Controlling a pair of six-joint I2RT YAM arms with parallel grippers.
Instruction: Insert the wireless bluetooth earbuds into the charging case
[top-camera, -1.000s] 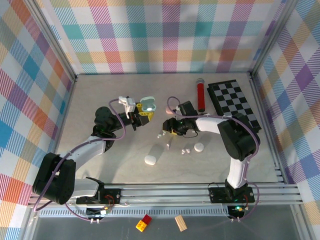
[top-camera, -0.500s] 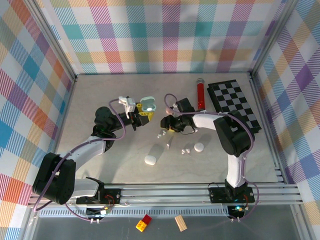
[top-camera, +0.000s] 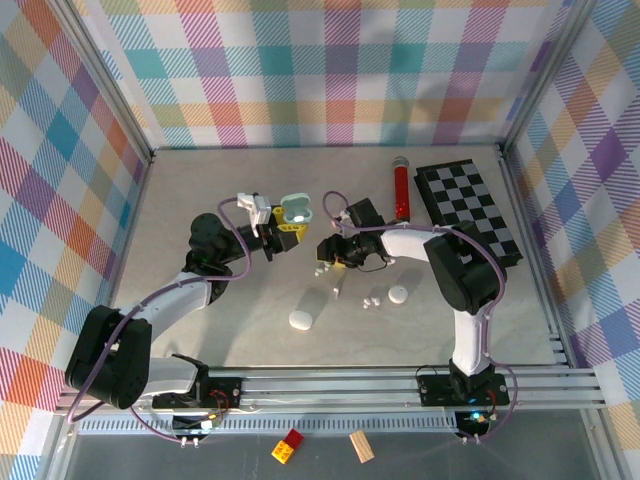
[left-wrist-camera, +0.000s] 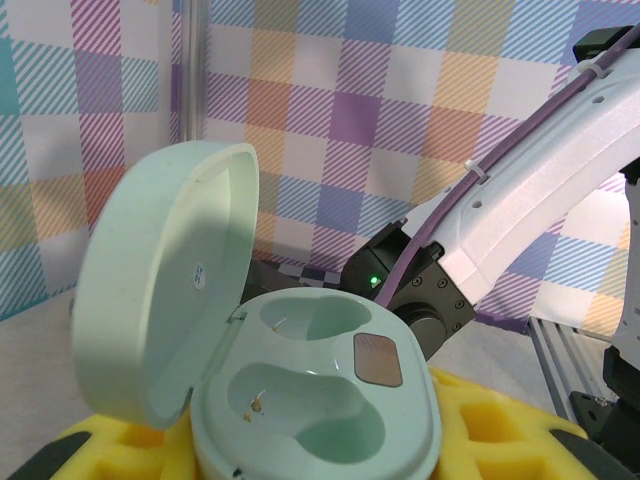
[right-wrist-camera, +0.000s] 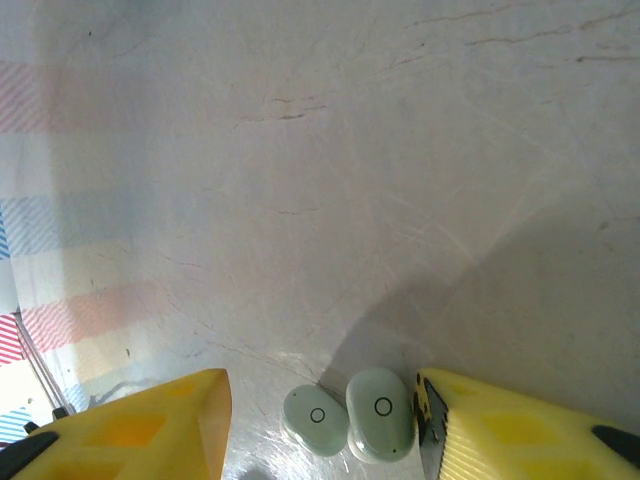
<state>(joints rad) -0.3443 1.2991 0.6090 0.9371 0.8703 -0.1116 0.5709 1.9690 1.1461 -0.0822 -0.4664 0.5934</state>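
Reaching for the pickup is the step in hand, as I judge it. The right gripper (right-wrist-camera: 322, 412) hangs low over the table (right-wrist-camera: 300, 150) with its yellow fingers (right-wrist-camera: 140, 420) spread apart, and the two pale green earbuds (right-wrist-camera: 316, 418) lie side by side on the surface between them. One bud sits close against the finger on the right of the wrist view, perhaps touching it, while the other lies just beside its twin with a clear gap to the opposite finger. Neither bud is pinched yet. The left gripper (top-camera: 283, 225) is pressed onto the charging case (left-wrist-camera: 315, 400), which rests between its yellow pads with the lid (left-wrist-camera: 160, 290) swung up and back. Both wells (left-wrist-camera: 300, 395) look bare, so no bud seems to be seated so far. Next, the right jaws likely need to close on a single bud without nudging its neighbour away. The bud must then be lifted and carried across to the case nearby. There it needs turning to match one well, since a skewed bud would probably sit proud and block the lid.
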